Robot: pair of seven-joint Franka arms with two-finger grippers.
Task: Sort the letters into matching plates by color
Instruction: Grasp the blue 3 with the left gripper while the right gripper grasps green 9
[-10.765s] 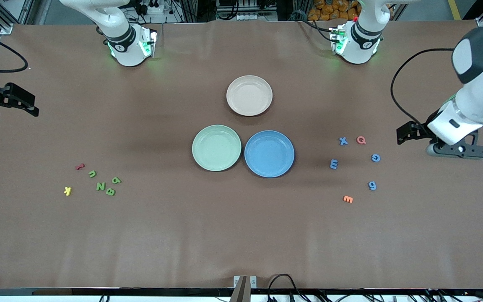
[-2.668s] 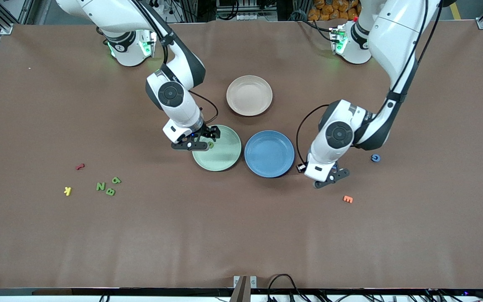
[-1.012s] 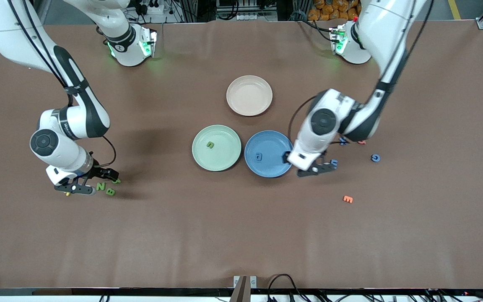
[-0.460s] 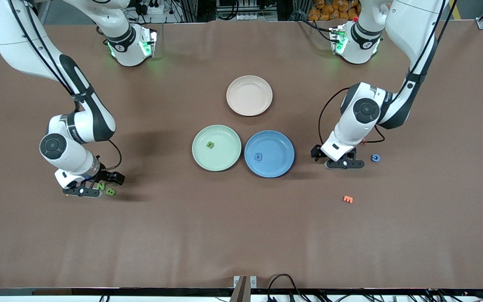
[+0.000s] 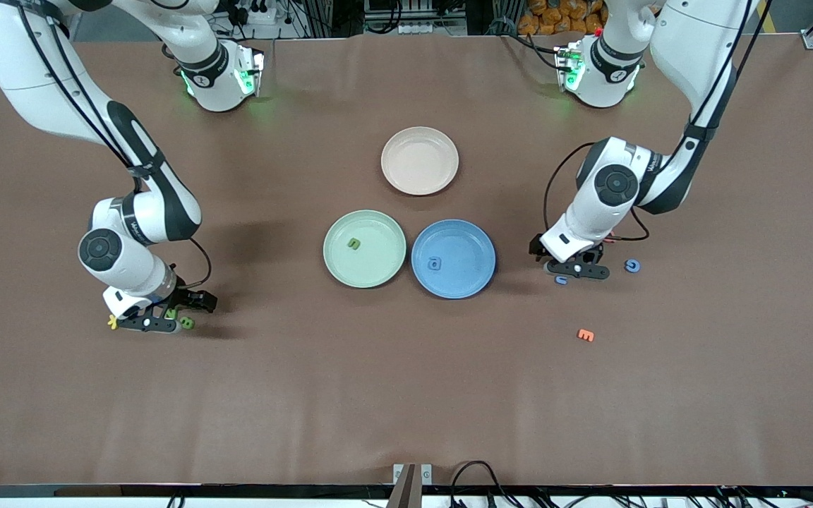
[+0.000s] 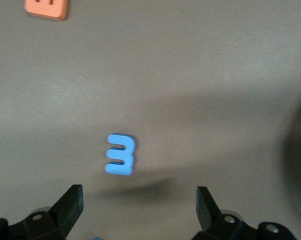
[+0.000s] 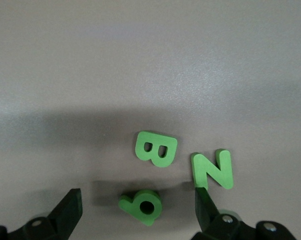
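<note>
Two plates sit side by side mid-table. The green plate (image 5: 364, 271) holds one green letter (image 5: 353, 244), and the blue plate (image 5: 453, 282) holds one blue letter (image 5: 435, 264). My right gripper (image 5: 170, 314) hangs open low over the green letters. A rounded green letter (image 7: 141, 206) lies between its fingers (image 7: 68, 210), untouched, with the B (image 7: 156, 149) and N (image 7: 212, 169) beside it. My left gripper (image 5: 566, 264) is open just above the table. A blue E (image 6: 120, 155) lies a little ahead of its fingertips. Another blue letter (image 5: 632, 266) lies toward the left arm's end.
A beige-pink plate (image 5: 420, 183) stands farther from the front camera than the two plates. An orange letter (image 5: 586, 335) lies nearer the camera than the left gripper. A yellow letter (image 5: 112, 322) peeks out beside the right gripper.
The left gripper has moved from the blue plate's edge to over the blue E. The right gripper has crept toward the front camera over the green letters. Both stay open.
</note>
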